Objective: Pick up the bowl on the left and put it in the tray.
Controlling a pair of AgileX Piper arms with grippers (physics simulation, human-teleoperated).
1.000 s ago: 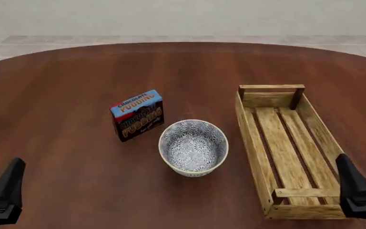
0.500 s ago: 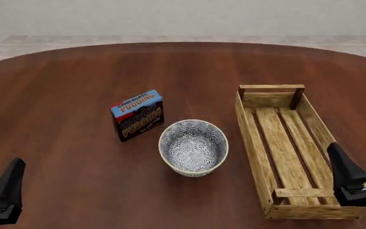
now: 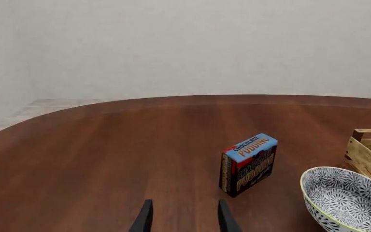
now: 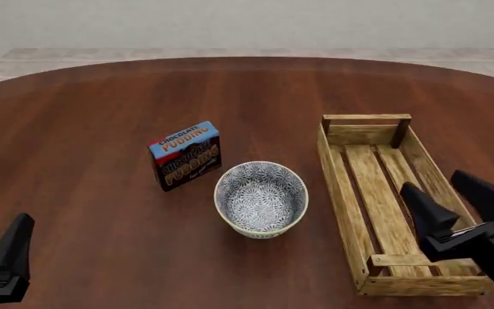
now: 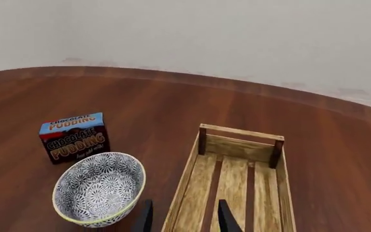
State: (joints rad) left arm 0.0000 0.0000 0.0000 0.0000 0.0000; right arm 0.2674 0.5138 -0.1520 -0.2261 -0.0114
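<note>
The bowl [image 4: 261, 198], white with a dense blue-grey flower pattern, stands upright near the table's middle. It also shows in the wrist views, bowl [image 3: 347, 200] and bowl [image 5: 98, 188]. To its right lies the tray [image 4: 337, 187], a long light-wood slatted crate, also visible as tray [image 5: 185, 188] and tray [image 3: 369, 145]. My right gripper [image 4: 453, 198] hangs open over the tray's near right part, apart from the bowl, with nothing between its fingers [image 5: 145, 218]. My left gripper [image 4: 7, 257] sits at the near left edge, far from the bowl. Its fingers [image 3: 143, 220] are open.
A chocolate pudding box [image 4: 185, 154] stands upright just left of and behind the bowl, a small gap between them. The round brown table [image 4: 101, 109] extends far on the left and back. The tray's raised end rail [image 4: 365, 119] is at its far end.
My right gripper has moved left and forward from the table's right edge to above the tray's near end. The left gripper, bowl, box and tray have not moved.
</note>
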